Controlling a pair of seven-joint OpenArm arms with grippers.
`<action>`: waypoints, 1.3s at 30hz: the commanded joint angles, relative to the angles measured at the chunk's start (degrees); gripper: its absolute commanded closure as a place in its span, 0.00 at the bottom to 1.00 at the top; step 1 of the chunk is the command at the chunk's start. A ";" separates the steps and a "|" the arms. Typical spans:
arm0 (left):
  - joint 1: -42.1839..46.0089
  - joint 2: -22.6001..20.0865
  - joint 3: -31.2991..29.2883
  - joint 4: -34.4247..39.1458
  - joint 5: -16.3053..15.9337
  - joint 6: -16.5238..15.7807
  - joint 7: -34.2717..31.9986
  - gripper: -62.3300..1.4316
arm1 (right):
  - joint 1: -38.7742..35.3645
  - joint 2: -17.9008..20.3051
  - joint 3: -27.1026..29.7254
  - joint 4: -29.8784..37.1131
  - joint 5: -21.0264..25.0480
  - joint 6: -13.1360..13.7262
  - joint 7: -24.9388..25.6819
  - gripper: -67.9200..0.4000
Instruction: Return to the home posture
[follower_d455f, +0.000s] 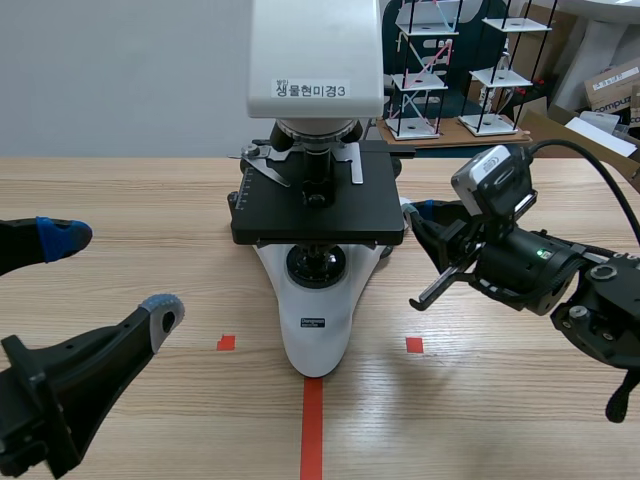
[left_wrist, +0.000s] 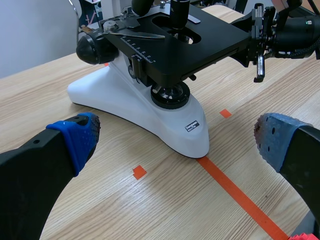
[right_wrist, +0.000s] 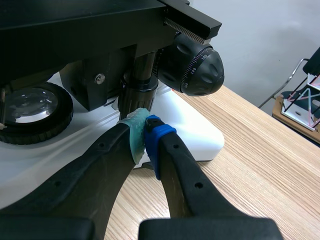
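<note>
A white and black microscope stands at the table's middle, its black stage facing me. My left gripper is open low at the left, well short of the microscope's base; nothing lies between its blue pads. My right gripper is shut at the microscope's right side, under the stage. Its green and blue pads meet with nothing between them, right beside the black stem below the focus knob. In the left wrist view the right arm shows beyond the stage.
Small white shelf racks and cardboard boxes stand beyond the table's far right edge. A black cable arcs over the right arm. Bare wood lies in front of the microscope on both sides of the tape line.
</note>
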 joint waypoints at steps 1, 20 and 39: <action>0.00 0.28 -0.37 0.28 -0.39 0.00 -0.79 0.00 | 0.68 0.46 0.31 0.55 0.61 0.00 0.94 0.99; 0.00 0.28 -0.37 0.28 -0.39 0.00 -0.79 0.00 | -27.50 2.03 12.90 41.57 0.61 -3.23 -14.40 0.99; 0.00 0.28 -0.37 0.28 -0.39 0.00 -0.81 0.00 | -52.22 2.05 25.79 52.48 0.61 -2.08 -7.48 0.00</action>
